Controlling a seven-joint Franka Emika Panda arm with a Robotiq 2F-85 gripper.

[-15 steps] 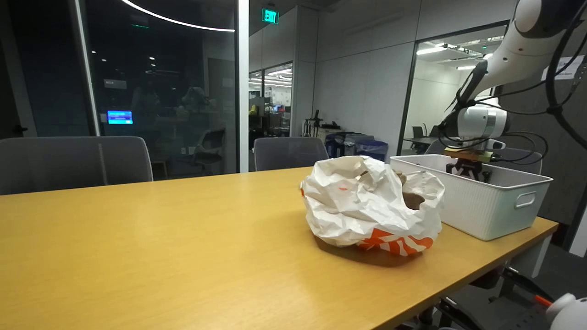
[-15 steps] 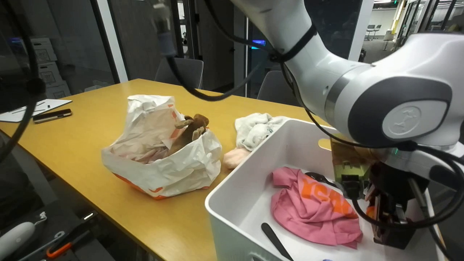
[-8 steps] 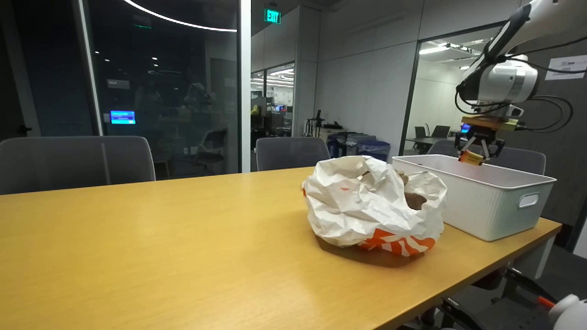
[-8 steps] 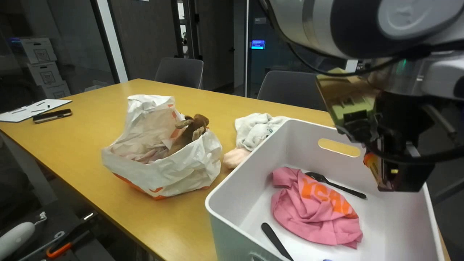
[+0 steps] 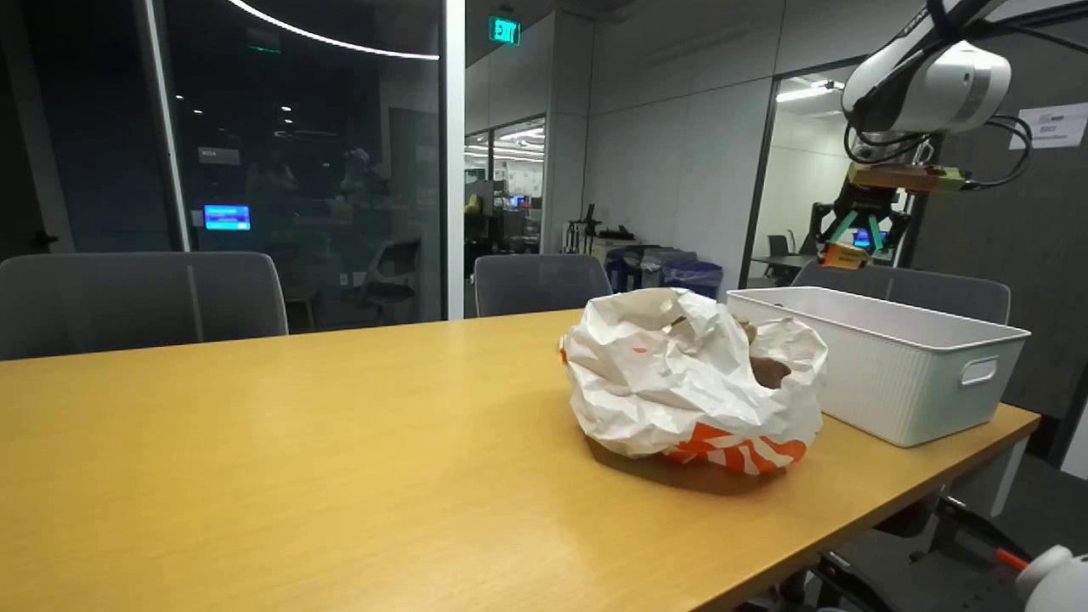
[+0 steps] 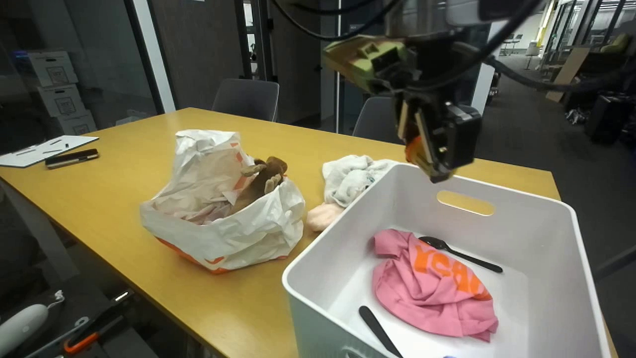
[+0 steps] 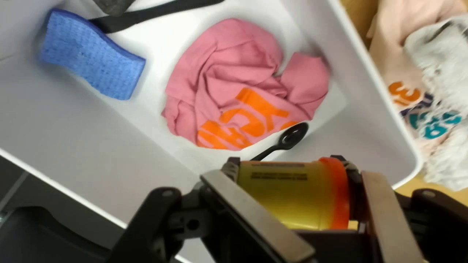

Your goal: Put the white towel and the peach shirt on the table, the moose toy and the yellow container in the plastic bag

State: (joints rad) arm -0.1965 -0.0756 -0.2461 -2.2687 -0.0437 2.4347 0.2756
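Observation:
The yellow container [image 7: 281, 197], with its orange lid, lies sideways between the fingertips of my gripper [image 7: 292, 179], which is shut on it. In an exterior view the gripper [image 5: 858, 234] hangs above the white bin's far side. The plastic bag [image 6: 243, 238] stands wide-mouthed on the table [image 6: 144, 149]. Inside it sits the brown moose toy [image 6: 266, 179], head and limbs poking over the rim. Between bag and bin, the white towel [image 6: 350, 176] rests on the table, touching the peach shirt [image 6: 324, 217]; both also show at the wrist view's right edge.
The white bin [image 5: 892, 374] holds a pink cloth [image 7: 234, 73], a blue sponge [image 7: 91, 54], a black spoon [image 7: 292, 135] and another black utensil [image 7: 157, 14]. Its raised walls stand close to the bag. A black case [image 6: 72, 158] and paper lie at the table's far corner.
My gripper has risen out of the bin with the yellow container held, and has swung across toward the bag and towel side. Bag, toy, towel and shirt have stayed put.

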